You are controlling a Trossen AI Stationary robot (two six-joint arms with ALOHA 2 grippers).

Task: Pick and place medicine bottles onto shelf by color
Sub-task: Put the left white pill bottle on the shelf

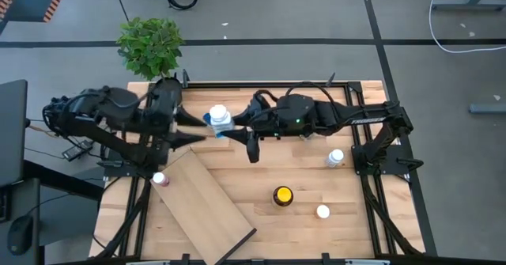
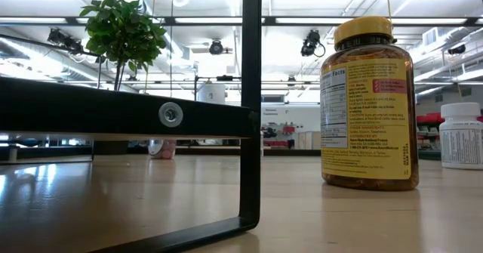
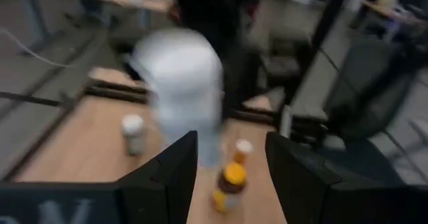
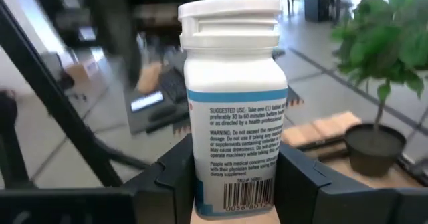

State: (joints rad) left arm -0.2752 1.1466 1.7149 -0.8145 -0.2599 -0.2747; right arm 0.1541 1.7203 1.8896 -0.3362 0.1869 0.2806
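Observation:
My right gripper (image 1: 229, 126) is shut on a white medicine bottle (image 1: 220, 120) with a blue band and white cap, held above the far middle of the table. My left gripper (image 1: 199, 128) is open, and its fingers (image 3: 175, 174) point at that bottle (image 3: 184, 83) from the table's left, seemingly short of touching. The pale plywood shelf (image 1: 207, 206) lies slanted at the near left. A pinkish bottle (image 1: 160, 179) stands by the shelf's far corner. The amber yellow-capped bottle (image 1: 282, 195) and two white bottles (image 1: 336, 157) (image 1: 322, 211) stand on the table's right half. My right gripper pinches the white bottle's lower body (image 4: 234, 184) between its two fingers (image 4: 170, 180), one on each side of the label. The fingers come level from the table's right. The bottle stands upright in the hold, cap up, lifted clear of the table.
A potted plant (image 1: 150, 45) stands at the table's far left corner. In the low view the shelf's dark frame (image 2: 170, 117) crosses close in front, with the amber bottle (image 2: 370, 106) and a white bottle (image 2: 462, 136) to its right. Bare tabletop lies between shelf and amber bottle.

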